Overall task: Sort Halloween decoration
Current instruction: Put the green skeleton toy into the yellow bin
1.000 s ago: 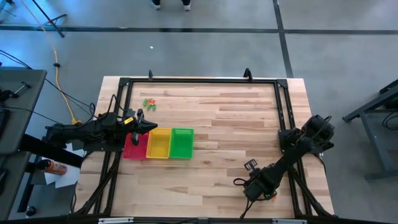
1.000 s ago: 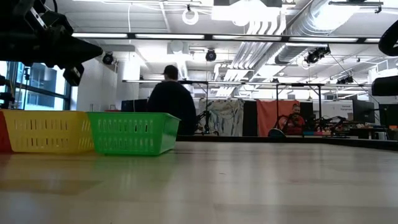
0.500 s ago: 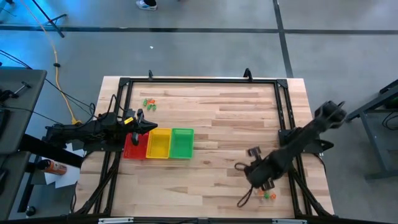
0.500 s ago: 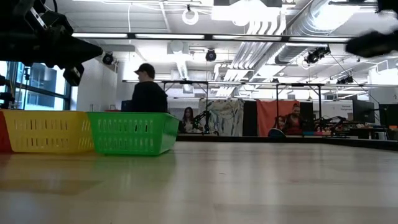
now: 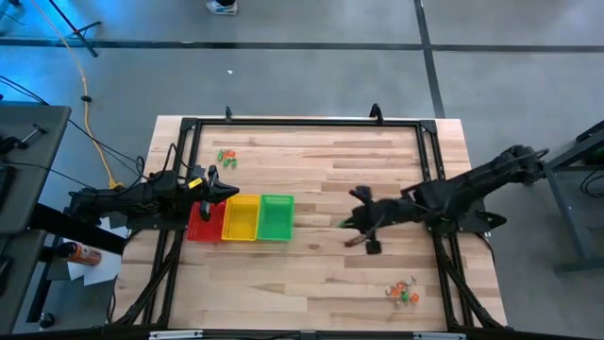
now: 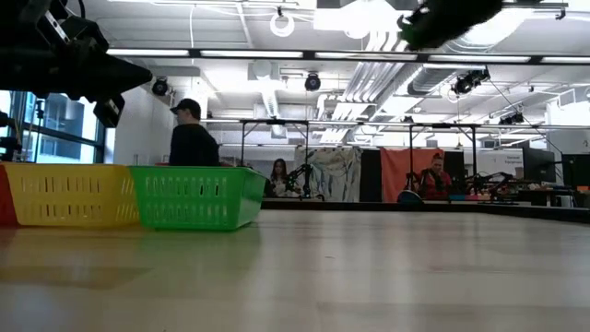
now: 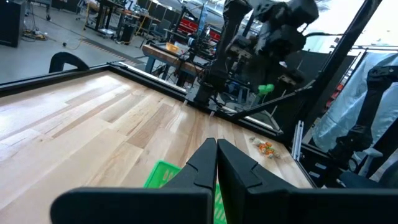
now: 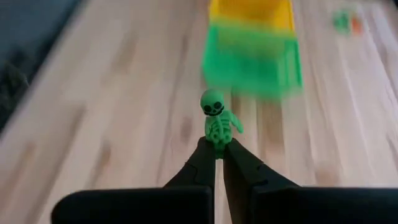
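Since a second earlier the right arm had swung away from the near right corner of the table [image 5: 377,189] and out toward the middle, leaving a small cluster of orange and green trinkets [image 5: 404,295] behind on the wood.

Going left to right: the left gripper [image 5: 229,192] hovered over the red tray [image 5: 196,229], its fingers pressed together on nothing visible. Just beyond it, near the far left corner, lay a second cluster of trinkets [image 5: 226,157]. Beside the red tray sat the yellow tray [image 5: 240,219], then the green tray [image 5: 276,217], the three touching in a row. To the right of them, above bare wood, the right gripper [image 5: 347,223] pointed at the green tray and pinched a green skeleton figure [image 8: 216,119] by its legs — the figure stood upright above the fingertips.

The step in hand looked like carrying green to green. To do it well, the grip should hold firm on such a narrow purchase, the arm should travel level and stop well over the tray's middle, and it should release low — a light trinket dropped from height could bounce off the rim.
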